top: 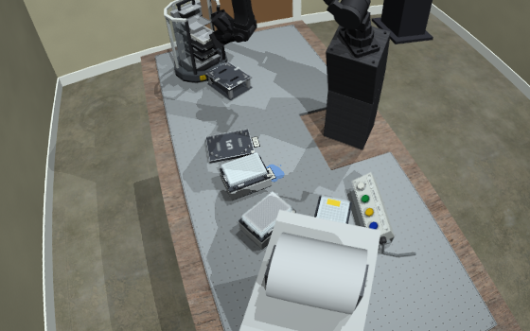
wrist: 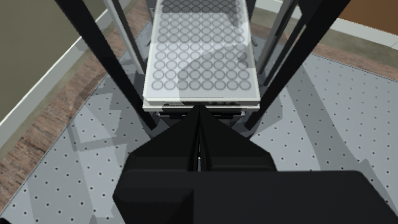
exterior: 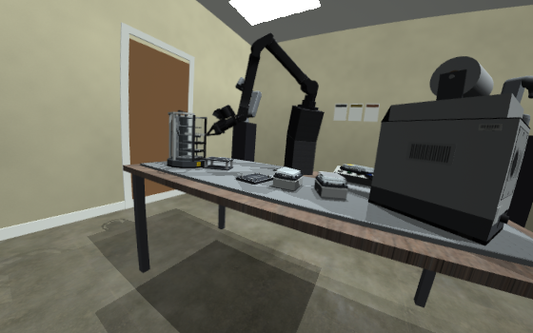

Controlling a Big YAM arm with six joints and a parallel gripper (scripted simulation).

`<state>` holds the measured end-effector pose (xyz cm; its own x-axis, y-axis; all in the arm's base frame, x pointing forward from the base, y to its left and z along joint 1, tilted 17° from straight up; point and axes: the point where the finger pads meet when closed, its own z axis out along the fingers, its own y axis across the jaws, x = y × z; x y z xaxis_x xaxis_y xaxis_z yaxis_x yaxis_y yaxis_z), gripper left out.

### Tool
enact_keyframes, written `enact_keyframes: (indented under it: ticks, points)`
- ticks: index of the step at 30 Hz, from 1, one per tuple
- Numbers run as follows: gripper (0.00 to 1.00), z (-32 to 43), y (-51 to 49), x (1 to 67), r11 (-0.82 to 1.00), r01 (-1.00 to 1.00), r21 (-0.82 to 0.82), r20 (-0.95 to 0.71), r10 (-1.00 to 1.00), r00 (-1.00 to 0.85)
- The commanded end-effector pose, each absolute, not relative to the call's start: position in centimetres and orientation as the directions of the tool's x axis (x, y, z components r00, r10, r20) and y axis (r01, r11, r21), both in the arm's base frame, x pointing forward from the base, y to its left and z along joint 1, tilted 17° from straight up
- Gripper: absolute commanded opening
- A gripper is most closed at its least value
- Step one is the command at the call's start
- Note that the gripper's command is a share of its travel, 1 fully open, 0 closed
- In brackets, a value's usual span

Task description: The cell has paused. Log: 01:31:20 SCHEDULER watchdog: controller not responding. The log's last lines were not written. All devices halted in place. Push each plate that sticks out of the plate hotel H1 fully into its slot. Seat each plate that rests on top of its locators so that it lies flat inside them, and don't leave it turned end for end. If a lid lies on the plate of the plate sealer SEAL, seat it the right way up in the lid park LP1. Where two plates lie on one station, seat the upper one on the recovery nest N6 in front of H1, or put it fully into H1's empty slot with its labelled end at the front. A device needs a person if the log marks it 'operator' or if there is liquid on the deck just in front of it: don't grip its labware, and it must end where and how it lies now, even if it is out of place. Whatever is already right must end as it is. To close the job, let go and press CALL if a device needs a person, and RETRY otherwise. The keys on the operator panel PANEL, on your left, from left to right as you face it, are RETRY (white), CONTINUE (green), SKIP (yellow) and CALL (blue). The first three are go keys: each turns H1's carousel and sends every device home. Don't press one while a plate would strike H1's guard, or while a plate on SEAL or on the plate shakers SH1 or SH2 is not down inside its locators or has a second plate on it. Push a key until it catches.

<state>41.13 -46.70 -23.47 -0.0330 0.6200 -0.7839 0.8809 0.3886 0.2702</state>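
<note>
The plate hotel H1 (top: 183,47) (exterior: 186,140) stands at the far end of the deck. A white well plate (top: 203,36) (wrist: 201,50) sticks out of one of its slots toward me. My gripper (top: 215,31) (exterior: 207,133) (wrist: 199,112) is shut and empty, with its fingertips at the middle of that plate's front edge. The empty recovery nest N6 (top: 229,78) (exterior: 220,163) lies just in front of H1. The panel (top: 371,206) shows its white (top: 360,185), green (top: 364,199), yellow (top: 369,212) and blue key (top: 373,225).
The dark lid park LP1 (top: 229,145) is mid-deck. Beside it a plate (top: 244,170) sits on a shaker, with a blue puddle (top: 276,172) at its end. A second shaker plate (top: 266,215) and a plate with a yellow patch (top: 332,209) lie by the sealer (top: 316,270).
</note>
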Motion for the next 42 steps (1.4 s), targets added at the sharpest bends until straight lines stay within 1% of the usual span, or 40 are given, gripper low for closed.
enact_keyframes:
  ticks: [1,42]
  points:
    - [0.0,-24.3,-47.57,40.83,0.385,0.885,0.261,-0.784,0.619,-0.038]
    - [0.0,-24.39,-48.06,40.9,0.383,0.886,0.259,-0.783,0.62,-0.039]
